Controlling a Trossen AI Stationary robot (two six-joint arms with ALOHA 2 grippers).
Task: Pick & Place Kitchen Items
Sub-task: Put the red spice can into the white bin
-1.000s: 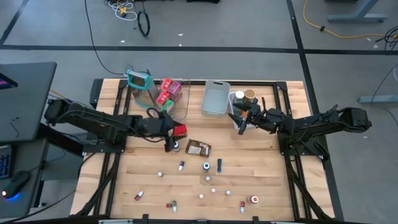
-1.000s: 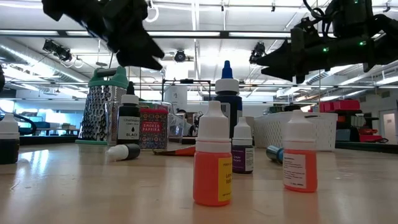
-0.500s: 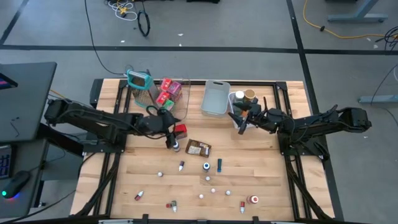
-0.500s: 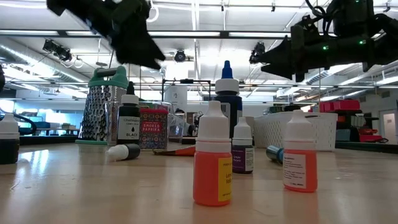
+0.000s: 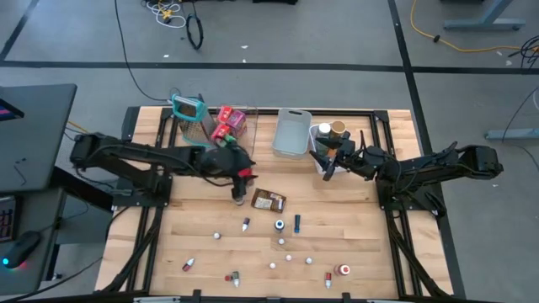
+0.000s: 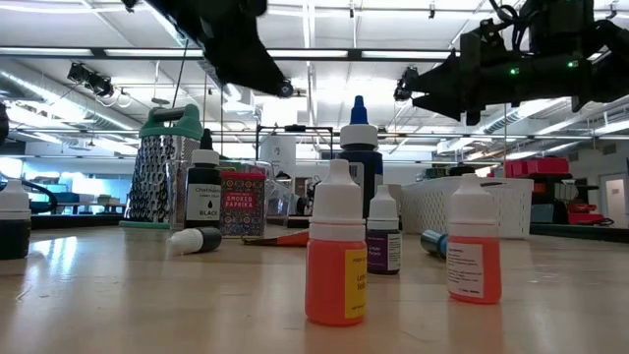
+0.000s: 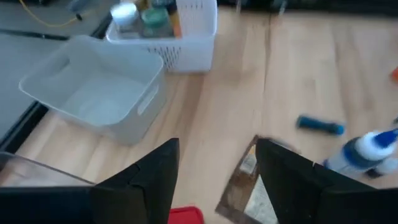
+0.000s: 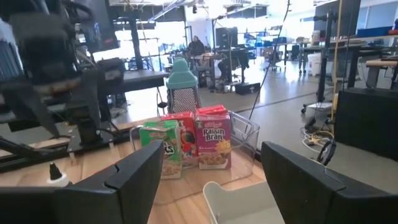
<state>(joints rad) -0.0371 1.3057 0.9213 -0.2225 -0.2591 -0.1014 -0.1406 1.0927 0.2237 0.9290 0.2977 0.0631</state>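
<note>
the left arm reaches well above the tabletop (image 5: 354, 252) from the left, its gripper (image 5: 240, 172) over a red box (image 5: 245, 176) near the middle, jaws apart with the box's red top (image 7: 185, 215) showing between them, though i cannot tell if they touch it. the right arm stretches in from the right, its gripper (image 5: 327, 168) raised beside the white bin (image 5: 322, 139) at the back, jaws apart and empty. little bottles (image 5: 280, 225) lie scattered over the front half, a brown packet (image 5: 268, 200) just beside the red box, and boxes stand in the clear bin (image 5: 232, 120) at the back.
</note>
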